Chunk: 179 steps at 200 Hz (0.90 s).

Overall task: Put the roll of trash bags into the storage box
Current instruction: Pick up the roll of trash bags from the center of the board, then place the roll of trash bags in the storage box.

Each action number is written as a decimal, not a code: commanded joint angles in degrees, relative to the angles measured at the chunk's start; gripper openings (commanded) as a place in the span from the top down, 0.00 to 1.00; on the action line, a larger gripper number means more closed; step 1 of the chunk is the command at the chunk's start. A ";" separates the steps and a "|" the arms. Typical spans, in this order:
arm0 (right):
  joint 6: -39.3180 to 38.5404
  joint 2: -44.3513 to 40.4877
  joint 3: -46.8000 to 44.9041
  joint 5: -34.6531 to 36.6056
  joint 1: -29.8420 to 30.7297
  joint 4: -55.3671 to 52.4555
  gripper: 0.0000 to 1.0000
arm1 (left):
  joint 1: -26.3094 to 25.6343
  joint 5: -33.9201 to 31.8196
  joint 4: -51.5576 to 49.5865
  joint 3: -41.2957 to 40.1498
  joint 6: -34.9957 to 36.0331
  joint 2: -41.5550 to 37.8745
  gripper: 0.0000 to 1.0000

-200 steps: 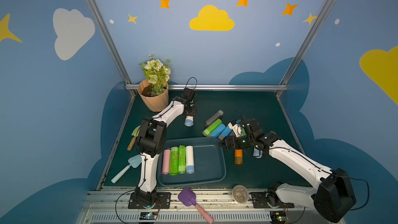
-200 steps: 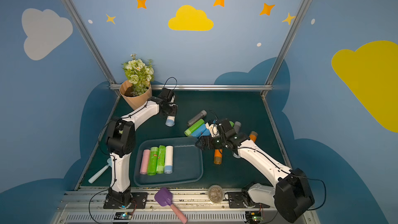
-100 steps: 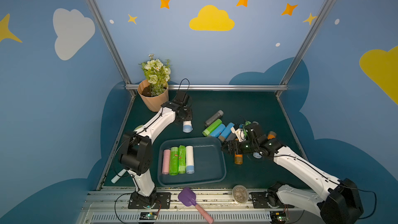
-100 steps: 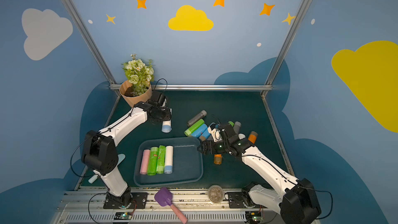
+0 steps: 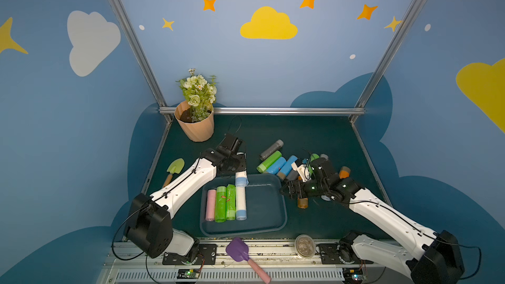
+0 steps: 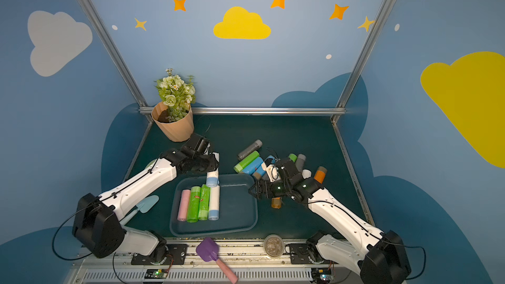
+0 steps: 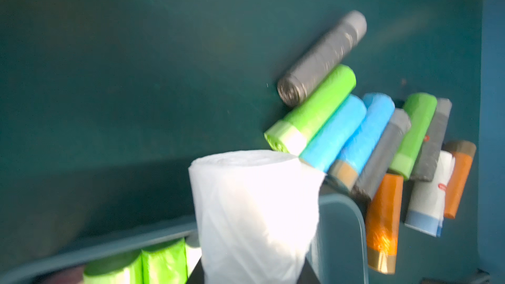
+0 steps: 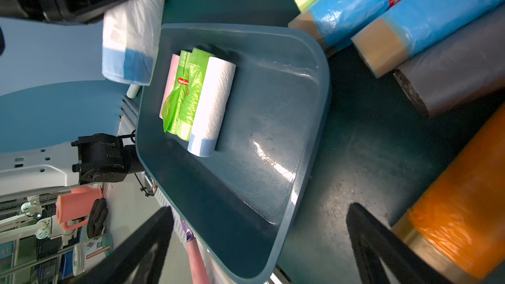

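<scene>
white roll (image 5: 241, 179) at box (image 5: 263, 206) rim, half box bare

A peach flowerpot (image 5: 195, 128) with pale flowers (image 5: 198, 91) stands at the back. A green trowel (image 5: 175, 167) lies nearby, and a purple scoop (image 5: 237, 249) rests on the front rail (image 5: 273, 251).

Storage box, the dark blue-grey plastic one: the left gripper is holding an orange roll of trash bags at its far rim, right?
Not quite. The left gripper holds a white plastic roll of trash bags with a light blue end, not an orange one. It is at the far rim of the dark blue-grey plastic storage box, as both top views show.
</scene>
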 commanded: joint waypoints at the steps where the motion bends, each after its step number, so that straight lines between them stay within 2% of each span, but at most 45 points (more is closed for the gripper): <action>1: 0.12 -0.54 -0.39 0.80 0.89 -0.91 0.03 | -2.59 -2.47 1.28 -2.81 -5.10 -3.36 0.66; 102: 1.24 0.07 -0.64 2.76 5.89 0.01 0.03 | -14.42 -9.52 1.35 -11.69 -16.27 -10.80 0.66; 179: 2.31 -0.92 -1.59 4.01 7.88 -0.30 0.03 | -17.82 -11.41 3.29 -13.40 -19.39 -8.99 0.66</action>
